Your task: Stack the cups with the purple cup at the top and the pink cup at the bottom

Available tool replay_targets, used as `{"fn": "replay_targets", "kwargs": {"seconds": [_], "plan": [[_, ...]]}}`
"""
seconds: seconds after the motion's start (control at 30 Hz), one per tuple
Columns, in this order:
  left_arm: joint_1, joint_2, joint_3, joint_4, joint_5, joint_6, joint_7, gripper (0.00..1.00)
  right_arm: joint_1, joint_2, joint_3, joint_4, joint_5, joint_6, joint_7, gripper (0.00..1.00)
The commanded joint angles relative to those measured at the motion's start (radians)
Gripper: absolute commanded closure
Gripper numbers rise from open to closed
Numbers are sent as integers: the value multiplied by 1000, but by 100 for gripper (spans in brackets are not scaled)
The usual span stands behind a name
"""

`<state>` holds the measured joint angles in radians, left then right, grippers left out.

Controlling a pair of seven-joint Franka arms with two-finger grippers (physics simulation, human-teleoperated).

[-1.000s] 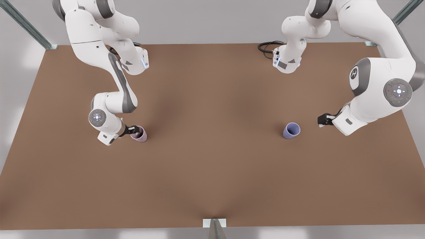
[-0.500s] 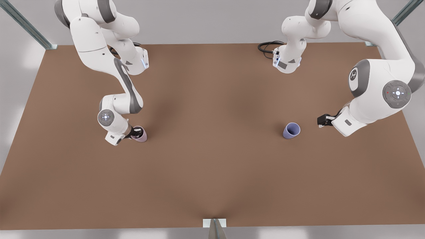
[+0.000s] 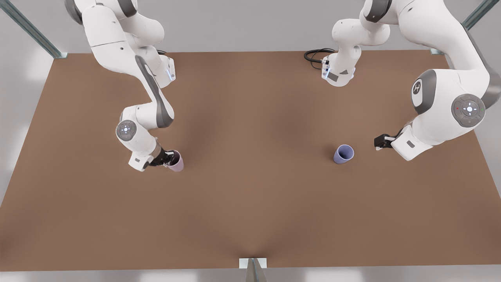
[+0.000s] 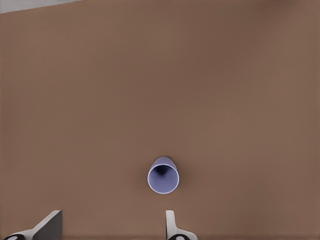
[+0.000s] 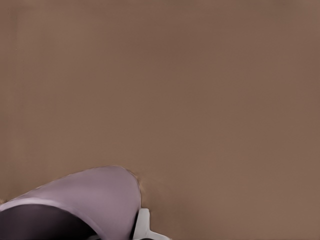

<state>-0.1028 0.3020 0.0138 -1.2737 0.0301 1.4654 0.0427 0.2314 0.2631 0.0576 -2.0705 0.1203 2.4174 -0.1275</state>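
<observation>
On the brown bench point(image 3: 250, 203), the right gripper point(image 3: 167, 157), at the front view's left, pinches the rim of the pink cup point(image 3: 175, 161), one finger inside the cup and one outside; the right wrist view shows a fingertip point(image 5: 142, 224) against the cup's outer wall. The purple cup point(image 3: 344, 153) stands upright well apart, toward the front view's right. The left gripper point(image 3: 379, 141) waits near it without touching, its fingers point(image 4: 171, 224) spread wide in the left wrist view, the purple cup ahead of them.
</observation>
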Motion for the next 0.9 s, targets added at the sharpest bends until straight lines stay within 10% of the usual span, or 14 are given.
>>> {"fn": "replay_targets", "kwargs": {"seconds": [0.0, 0.37, 0.53, 0.87], "plan": [[0, -1, 0, 0, 1, -2, 0, 0, 63, 19, 21, 69, 35, -54, 218, 79], [-3, 8, 2, -96, -45, 82, -21, 0, 623, 634, -153, 1053, 30, -287, 957, 79], [-3, -110, 0, -529, -79, 498, -21, 0, 703, 734, -220, 1090, 33, -291, 985, 79], [-2, -109, 25, -757, -81, 750, 2, 0, 703, 771, -216, 1112, 36, -296, 997, 77]]}}
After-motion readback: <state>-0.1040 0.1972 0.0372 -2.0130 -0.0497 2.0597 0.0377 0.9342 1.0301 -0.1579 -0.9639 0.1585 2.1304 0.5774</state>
